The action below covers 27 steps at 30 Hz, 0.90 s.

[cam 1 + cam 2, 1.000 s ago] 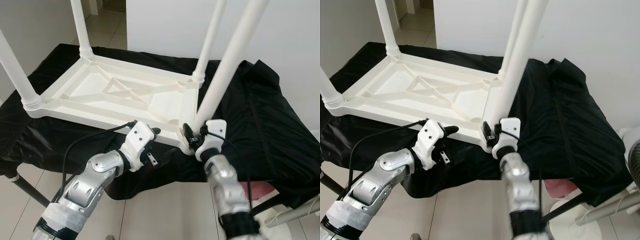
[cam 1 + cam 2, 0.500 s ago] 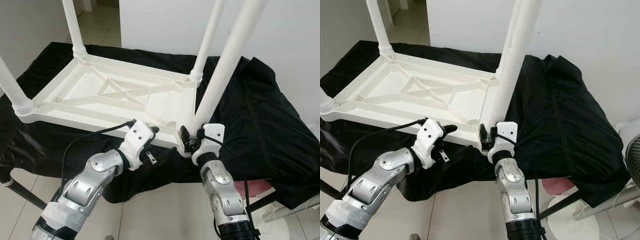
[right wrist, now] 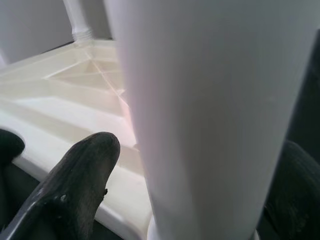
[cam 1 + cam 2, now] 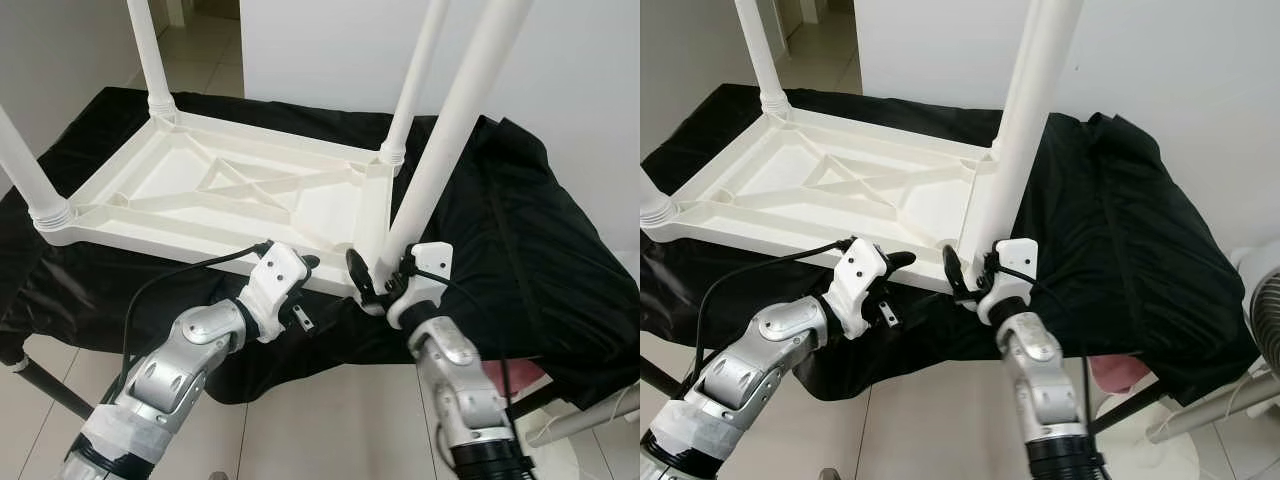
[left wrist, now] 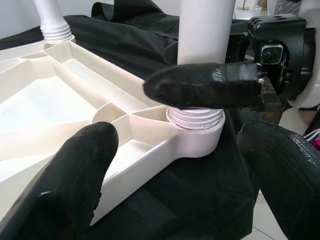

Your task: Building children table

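While the white children's table point(image 4: 230, 195) lies upside down on a black cloth point(image 4: 520, 230), its legs pointing up, the left gripper point(image 4: 300, 268) hovers just under the table's near edge with its fingers spread apart and nothing between them. To its right, the right gripper point(image 4: 372, 285) straddles the base of the near-right leg point(image 4: 440, 150), one finger on each side, spread wide around the threaded collar point(image 5: 196, 116).

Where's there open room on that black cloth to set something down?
Bare cloth lies right of the upturned table, out to the cloth's right edge. A thin strip runs behind the table by the wall. The near right corner is crowded: the right gripper brackets the leg there, the left gripper beside it.
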Tool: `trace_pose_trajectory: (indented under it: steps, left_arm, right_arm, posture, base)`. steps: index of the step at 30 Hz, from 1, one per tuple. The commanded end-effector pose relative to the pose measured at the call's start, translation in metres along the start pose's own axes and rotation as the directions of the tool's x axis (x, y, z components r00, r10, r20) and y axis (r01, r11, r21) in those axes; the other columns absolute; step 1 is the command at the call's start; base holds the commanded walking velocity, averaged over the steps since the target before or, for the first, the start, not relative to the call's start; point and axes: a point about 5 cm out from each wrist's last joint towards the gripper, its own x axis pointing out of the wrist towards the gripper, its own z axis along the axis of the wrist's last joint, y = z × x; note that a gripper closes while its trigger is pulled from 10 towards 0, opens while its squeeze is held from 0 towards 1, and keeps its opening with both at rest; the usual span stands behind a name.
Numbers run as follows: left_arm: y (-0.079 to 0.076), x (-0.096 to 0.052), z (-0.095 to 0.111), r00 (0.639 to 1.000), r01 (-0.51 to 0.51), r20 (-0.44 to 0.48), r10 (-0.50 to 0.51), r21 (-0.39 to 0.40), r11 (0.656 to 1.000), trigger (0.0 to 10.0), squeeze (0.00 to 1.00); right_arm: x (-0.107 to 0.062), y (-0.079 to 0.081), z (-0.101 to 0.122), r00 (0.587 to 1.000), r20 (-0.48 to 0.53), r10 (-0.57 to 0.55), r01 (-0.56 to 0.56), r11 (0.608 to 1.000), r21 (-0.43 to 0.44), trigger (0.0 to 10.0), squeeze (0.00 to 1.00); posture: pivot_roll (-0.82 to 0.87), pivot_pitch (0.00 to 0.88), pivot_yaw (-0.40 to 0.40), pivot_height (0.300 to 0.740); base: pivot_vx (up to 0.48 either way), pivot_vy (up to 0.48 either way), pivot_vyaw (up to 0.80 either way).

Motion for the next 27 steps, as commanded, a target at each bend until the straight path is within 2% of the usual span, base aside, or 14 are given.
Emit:
trace_pose_trajectory:
  steps: [1, 3, 9, 11, 19, 20, 21, 22, 23, 24, 27]
  left_arm:
    - [-0.005, 0.002, -0.001, 0.996, 0.090, -0.008, -0.090, 0.015, 0.996, 10.0, 0.00]
    - [-0.006, 0.003, -0.001, 0.995, 0.098, -0.008, -0.098, 0.018, 0.995, 10.0, 0.00]
    - [-0.008, 0.005, -0.001, 0.994, 0.107, -0.004, -0.107, 0.018, 0.994, 10.0, 0.00]
    - [-0.010, 0.006, 0.000, 0.993, 0.114, -0.002, -0.114, 0.018, 0.993, 10.0, 0.00]
    - [-0.011, 0.008, 0.000, 0.993, 0.121, 0.000, -0.121, 0.019, 0.992, 10.0, 0.00]
    - [-0.010, 0.008, 0.000, 0.993, 0.118, 0.000, -0.118, 0.020, 0.993, 10.0, 0.00]
    - [-0.010, 0.008, 0.000, 0.993, 0.117, 0.000, -0.117, 0.020, 0.993, 10.0, 0.00]
    - [-0.010, 0.008, 0.000, 0.993, 0.117, 0.000, -0.117, 0.020, 0.993, 10.0, 0.00]
    - [-0.010, 0.008, 0.000, 0.993, 0.115, 0.001, -0.115, 0.020, 0.993, 10.0, 0.00]
    - [-0.010, 0.008, 0.000, 0.993, 0.114, 0.001, -0.114, 0.020, 0.993, 10.0, 0.00]
    - [-0.010, 0.008, 0.000, 0.994, 0.113, -0.001, -0.113, 0.021, 0.993, 10.0, 0.00]
  right_arm:
    - [0.002, -0.004, 0.000, 0.998, -0.006, 0.063, -0.063, 0.998, -0.002, 10.0, 0.00]
    - [0.004, -0.006, 0.000, 0.985, -0.019, 0.171, -0.171, 0.984, -0.055, 10.0, 0.00]
    - [0.010, -0.015, -0.003, 0.968, -0.047, 0.245, -0.249, 0.965, -0.081, 10.0, 0.00]
    - [0.015, -0.019, -0.004, 0.948, -0.064, 0.311, -0.315, 0.946, -0.079, 10.0, 0.00]
    - [0.026, -0.026, -0.013, 0.930, -0.127, 0.345, -0.359, 0.928, -0.103, 10.0, 0.00]
    - [0.027, -0.026, -0.014, 0.929, -0.128, 0.348, -0.362, 0.927, -0.103, 4.6, 0.00]
    - [0.027, -0.027, -0.015, 0.927, -0.131, 0.350, -0.364, 0.925, -0.104, 2.3, 0.00]
    - [0.027, -0.027, -0.015, 0.927, -0.131, 0.350, -0.364, 0.925, -0.104, 2.3, 0.00]
    - [0.027, -0.027, -0.015, 0.926, -0.135, 0.352, -0.366, 0.924, -0.105, 0.5, 0.00]
    - [0.027, -0.028, -0.016, 0.925, -0.139, 0.355, -0.370, 0.923, -0.103, 0.0, 0.00]
    - [0.026, -0.029, -0.019, 0.921, -0.145, 0.361, -0.376, 0.921, -0.100, 0.0, 0.00]
  posture:
    - [0.00, 0.006, -0.068, 0.740]
    - [0.00, 0.003, -0.065, 0.740]
    - [0.00, 0.000, -0.064, 0.740]
    - [0.00, 0.000, -0.063, 0.740]
    - [0.01, 0.000, -0.064, 0.740]
    - [0.01, 0.000, -0.067, 0.740]
    - [0.01, 0.000, -0.067, 0.740]
    - [0.01, 0.000, -0.067, 0.740]
    - [0.01, 0.000, -0.067, 0.740]
    - [0.01, 0.000, -0.067, 0.740]
    - [0.02, 0.000, -0.068, 0.740]
  base:
    - [0.000, 0.000, 0.00]
    - [0.000, 0.000, 0.00]
    - [0.000, 0.000, 0.00]
    - [0.000, 0.000, 0.00]
    - [0.000, 0.000, 0.00]
    - [0.000, 0.000, 0.00]
    - [0.000, 0.000, 0.00]
    - [0.000, 0.000, 0.00]
    - [0.000, 0.000, 0.00]
    - [0.000, 0.000, 0.00]
    - [0.000, 0.000, 0.00]
